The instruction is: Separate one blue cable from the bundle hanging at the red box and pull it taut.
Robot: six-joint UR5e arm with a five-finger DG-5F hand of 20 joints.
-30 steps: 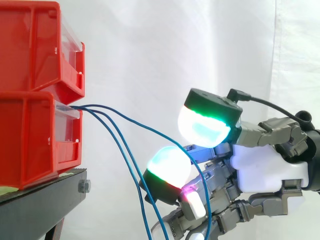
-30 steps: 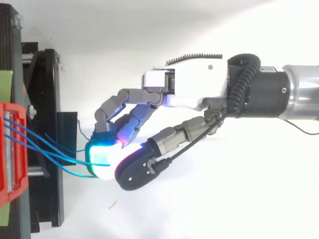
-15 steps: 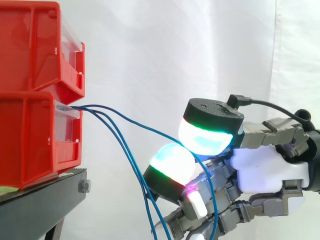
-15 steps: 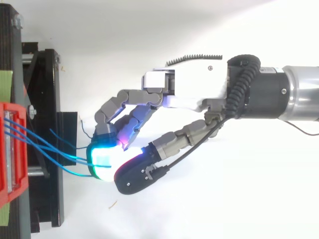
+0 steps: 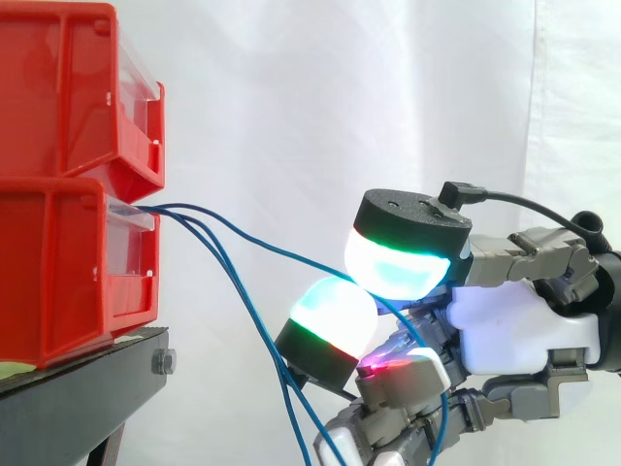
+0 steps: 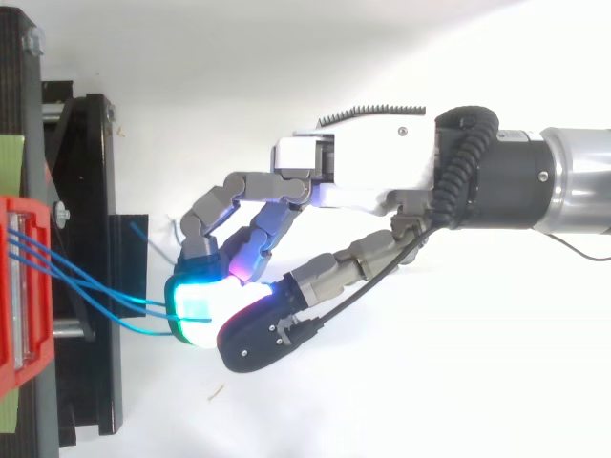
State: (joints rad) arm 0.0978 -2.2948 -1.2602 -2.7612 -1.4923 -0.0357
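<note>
One blue cable [image 5: 281, 249] is being pinched betw. the curled thumb and finger pads [image 5: 325, 316] of the hand [image 5: 505, 330], centre-right in side view. It is being led nearly straight from the lower red bin [image 5: 58, 272], mid-left. Two other blue cables [image 5: 260, 335] are hanging slack twd. bottom centre, right of the black stand [image 5: 78, 388].

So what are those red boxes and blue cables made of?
The red boxes look like glossy moulded plastic, with clear fronts. The blue cables seem thin wire in smooth plastic sheathing, judging by their soft bends.
</note>
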